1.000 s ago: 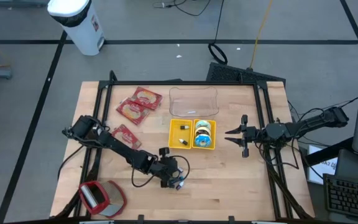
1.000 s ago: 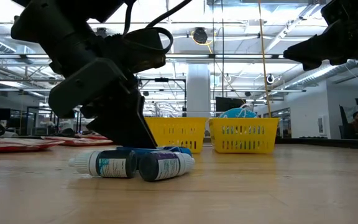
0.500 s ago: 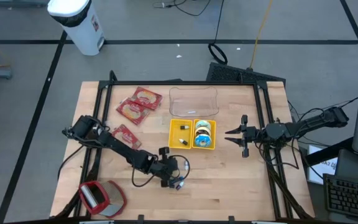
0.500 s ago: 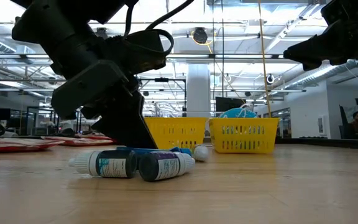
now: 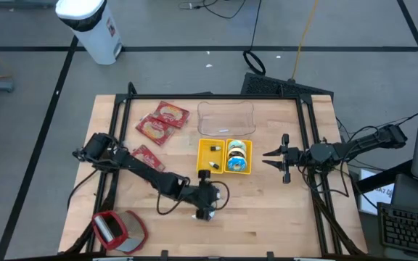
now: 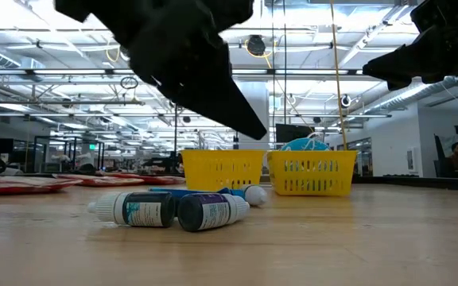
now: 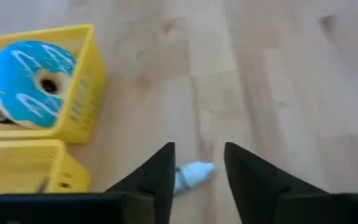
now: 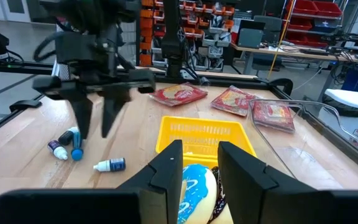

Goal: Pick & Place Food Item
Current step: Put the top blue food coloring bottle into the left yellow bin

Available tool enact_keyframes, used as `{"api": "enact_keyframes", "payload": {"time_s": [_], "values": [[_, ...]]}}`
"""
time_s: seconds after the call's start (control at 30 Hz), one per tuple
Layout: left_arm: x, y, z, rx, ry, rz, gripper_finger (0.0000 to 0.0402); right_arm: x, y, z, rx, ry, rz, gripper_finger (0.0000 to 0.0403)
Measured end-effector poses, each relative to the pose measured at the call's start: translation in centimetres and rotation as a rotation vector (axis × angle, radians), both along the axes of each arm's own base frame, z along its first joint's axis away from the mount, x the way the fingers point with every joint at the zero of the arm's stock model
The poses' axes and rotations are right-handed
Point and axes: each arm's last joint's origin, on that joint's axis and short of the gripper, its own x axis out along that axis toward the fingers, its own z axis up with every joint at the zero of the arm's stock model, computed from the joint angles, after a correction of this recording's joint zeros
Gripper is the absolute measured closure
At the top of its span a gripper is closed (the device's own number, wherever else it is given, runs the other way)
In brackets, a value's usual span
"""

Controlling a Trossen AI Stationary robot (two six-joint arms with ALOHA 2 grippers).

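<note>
Looking down from above, the left gripper (image 5: pixel 207 194) is seen just below the yellow basket (image 5: pixel 224 156), over small bottles (image 5: pixel 204 213); the right gripper (image 5: pixel 273 159) waits beside the basket's right edge. At table height, two bottles (image 6: pixel 169 211) lie side by side before the basket (image 6: pixel 265 172). Past the left wrist's parted, empty fingers (image 7: pixel 157 177), a white-capped bottle (image 7: pixel 191 175) lies near the basket holding a blue donut (image 7: pixel 31 83). The right wrist's fingers (image 8: pixel 168 167) stand apart, empty.

Pale matt wood table (image 5: pixel 267 210), yellow plastic lattice basket (image 6: pixel 223 170), glossy blue-glazed doughnut (image 7: pixel 31 73).
</note>
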Motion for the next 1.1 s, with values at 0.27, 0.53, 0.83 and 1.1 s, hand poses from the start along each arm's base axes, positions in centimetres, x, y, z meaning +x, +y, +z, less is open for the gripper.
{"api": "enact_keyframes", "payload": {"time_s": [0.27, 0.53, 0.83, 1.1], "values": [[0.8, 2.2, -1.0, 0.011, 0.072, -0.088, 0.0182, 0.0, 0.0, 0.0, 0.002, 0.001, 0.000, 0.0312], [1.7, 2.3, -3.7, 0.055, 0.096, -0.271, 0.0169, 0.1, 0.0, -0.2, 0.006, 0.015, 0.000, 0.0312], [2.1, 3.2, -4.9, 0.038, 0.122, -0.203, 0.0202, 0.2, 0.0, -0.2, 0.003, 0.023, -0.001, 0.0312], [1.7, 3.5, -5.3, -0.028, 0.189, -0.130, 0.0246, 0.2, 0.0, -0.2, 0.003, 0.024, -0.001, 0.0312]]}}
